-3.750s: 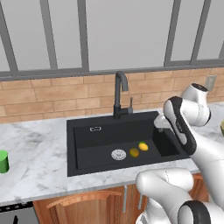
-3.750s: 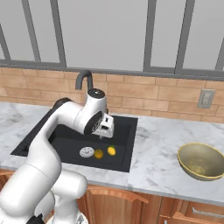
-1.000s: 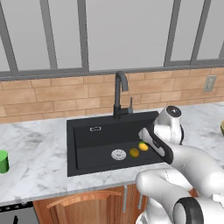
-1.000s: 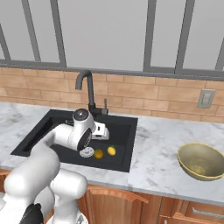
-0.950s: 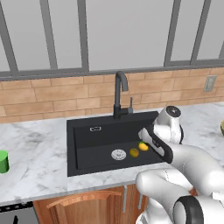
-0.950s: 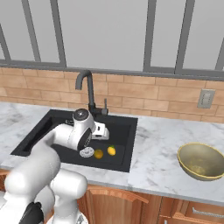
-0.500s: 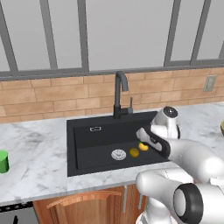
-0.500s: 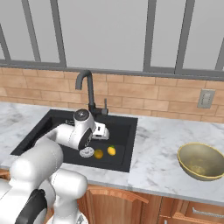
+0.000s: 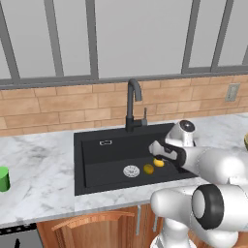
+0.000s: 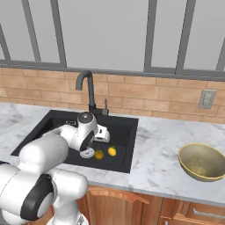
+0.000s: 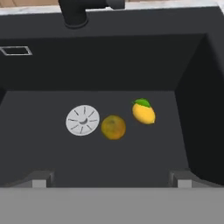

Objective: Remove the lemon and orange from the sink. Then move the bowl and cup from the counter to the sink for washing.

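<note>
Hand view: gripper (image 11: 112,178) jaws spread full wide, nothing between them, touching nothing. Both tips sit low over the sink (image 11: 192,118) floor, above the fruit.

Lemon (image 11: 143,112) lies on the sink floor, toward the right wall as this view frames it, with a green leaf on its far end. Orange (image 11: 113,127) is just beside it, between lemon and the silver drain (image 11: 82,120); orange nearly touches the drain rim, with a small gap to the lemon. Faucet (image 11: 78,9) base sits at the sink's back edge.

Left base view: gripper (image 9: 156,149) is down inside the sink (image 9: 92,160), hovering above the lemon (image 9: 158,162), which it partly hides. Orange (image 9: 148,169) and drain (image 9: 131,170) are in the clear. Cup (image 9: 4,178) stands on the counter (image 9: 38,169) well left of the sink; the other views lack it.

Right base view: bowl (image 10: 203,161) sits on the counter (image 10: 154,162) well right of the sink (image 10: 127,140). Gripper (image 10: 103,135) is just above the fruit; lemon (image 10: 112,151) and orange (image 10: 99,154) lie side by side, and the arm covers part of the drain (image 10: 88,153).

Versus a second ago: the hand has dropped lower into the sink and closer over the lemon. Versus nearly four seconds ago it was up above the sink's right rim. Jaws unchanged, wide. Fruit, bowl and cup have not moved.
</note>
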